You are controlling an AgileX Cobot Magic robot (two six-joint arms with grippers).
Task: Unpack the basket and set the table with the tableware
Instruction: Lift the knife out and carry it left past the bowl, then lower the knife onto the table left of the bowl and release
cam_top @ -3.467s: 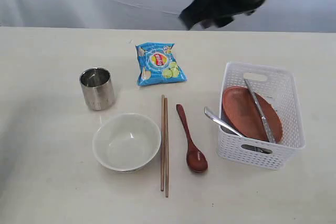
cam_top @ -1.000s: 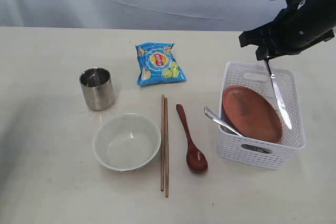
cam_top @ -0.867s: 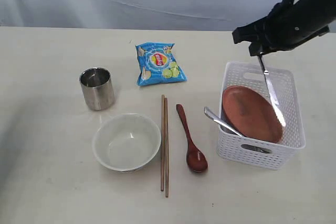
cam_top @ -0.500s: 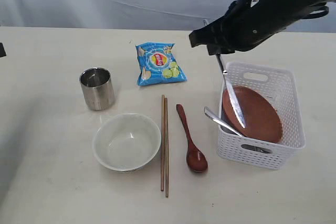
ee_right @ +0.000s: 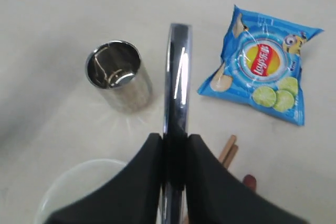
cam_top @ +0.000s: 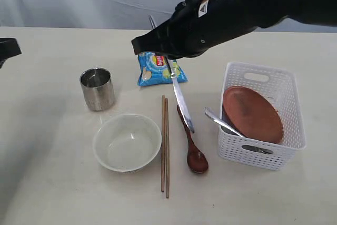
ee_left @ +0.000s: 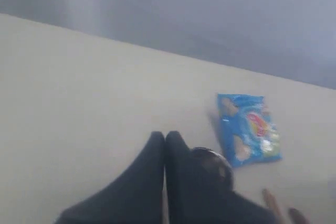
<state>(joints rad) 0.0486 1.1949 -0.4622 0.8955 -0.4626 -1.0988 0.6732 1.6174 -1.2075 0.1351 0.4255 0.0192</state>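
My right gripper (cam_top: pixel 164 57) is shut on the steel knife (cam_top: pixel 180 97), whose blade hangs down above the wooden spoon (cam_top: pixel 192 148) and the chopsticks (cam_top: pixel 165 146). In the right wrist view the knife (ee_right: pixel 177 77) sticks out from between the fingers of the gripper (ee_right: pixel 173 142), above the steel cup (ee_right: pixel 116 74) and the bowl's rim (ee_right: pixel 89 187). The white basket (cam_top: pixel 247 156) at the right holds the brown plate (cam_top: pixel 253 114) and the fork (cam_top: pixel 221 122). The white bowl (cam_top: pixel 127 142) and the cup (cam_top: pixel 97 89) stand on the table (cam_top: pixel 52 183). My left gripper (ee_left: pixel 165 137) is shut and empty, and part of it shows at the far left (cam_top: pixel 8 48).
A blue crisp packet (cam_top: pixel 159 65) lies behind the chopsticks, under my right arm. The left wrist view shows the packet (ee_left: pixel 248 128) too, with the cup (ee_left: pixel 210 158) partly hidden behind a finger. A pale curtain runs along the table's far edge.
My right arm has carried the knife out of the basket and leftward to above the spoon and chopsticks. The left gripper has come into view at the left edge.
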